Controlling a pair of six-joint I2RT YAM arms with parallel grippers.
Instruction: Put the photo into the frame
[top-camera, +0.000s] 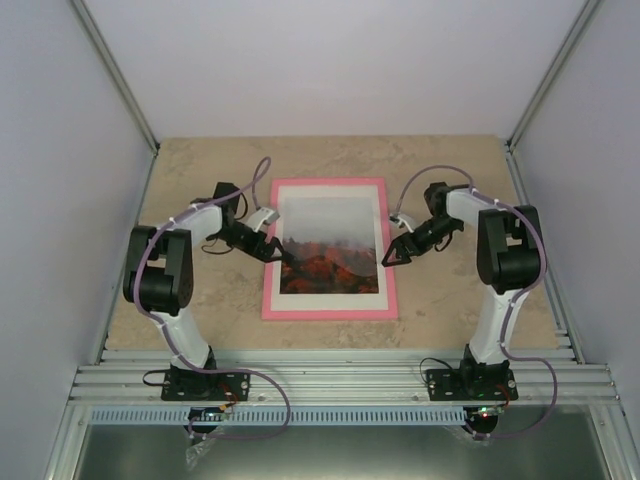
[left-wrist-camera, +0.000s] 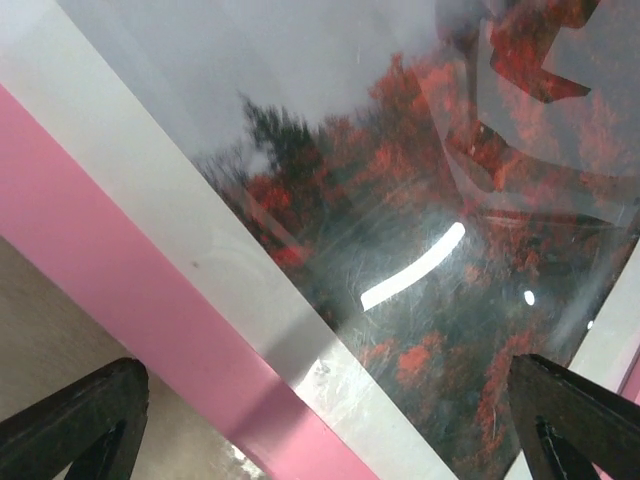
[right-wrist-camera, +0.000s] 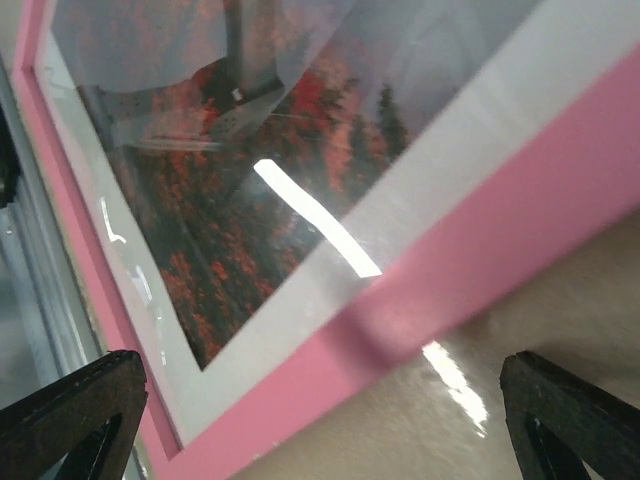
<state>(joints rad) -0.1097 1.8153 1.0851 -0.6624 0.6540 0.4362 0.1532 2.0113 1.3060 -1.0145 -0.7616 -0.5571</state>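
Beige tabletop (top-camera: 200, 170): photo (top-camera: 330, 245) seemingly inside frame (top-camera: 330, 312), long axis pointing away from arms, flanked by left jaws and right jaws, both wide open, empty.

Beige marbled tabletop (top-camera: 200, 165) between grey walls (top-camera: 60, 150), aluminium rails (top-camera: 340, 382) at front

pink frame (top-camera: 329, 312), red-orange and grey photo (top-camera: 329, 245), beige marbled table (top-camera: 200, 175)
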